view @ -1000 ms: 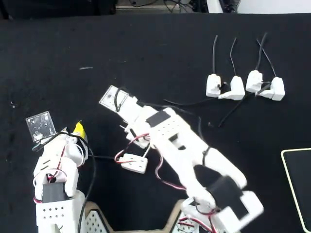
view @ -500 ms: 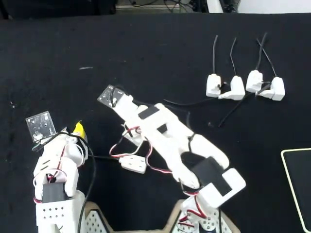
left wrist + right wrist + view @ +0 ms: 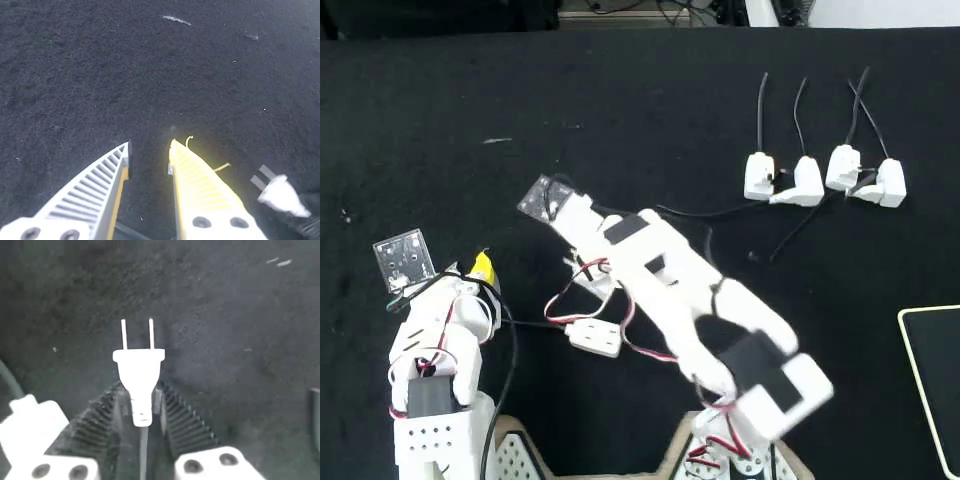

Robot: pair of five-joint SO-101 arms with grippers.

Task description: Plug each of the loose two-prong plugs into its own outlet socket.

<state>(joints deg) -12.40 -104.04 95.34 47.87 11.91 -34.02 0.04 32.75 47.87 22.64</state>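
At the bottom left of the high view the left arm stood folded over its base. The left gripper [image 3: 148, 145] hung over bare black table cloth [image 3: 440, 120], its white and yellow fingers spread apart with nothing between them. A white plug with two prongs showed at the lower right edge of the left wrist view, beside the yellow finger and apart from it.

Just right of that arm, low in the centre of the high view, a white outlet socket block [image 3: 595, 337] lay flat on the cloth, with a black cable running off to the left from it.

The right arm [image 3: 670, 285] rose from the bottom centre and stretched diagonally toward the upper left, passing just above the socket block. The right gripper [image 3: 140, 390] was pinched on the neck of a white two-prong plug [image 3: 139, 362]. The plug's two prongs pointed straight away from the fingers, clear of any socket, over the dark cloth. The socket block appeared as a white shape at the lower left of the right wrist view, beside the gripper.

At the right edge of the high view lay a dark tray with a pale rim [image 3: 904, 345].

Farthest off, in the upper right, four white plug pieces [image 3: 805, 182] sat in a row, close together, each trailing a thin black cord [image 3: 761, 105] toward the top of the frame.
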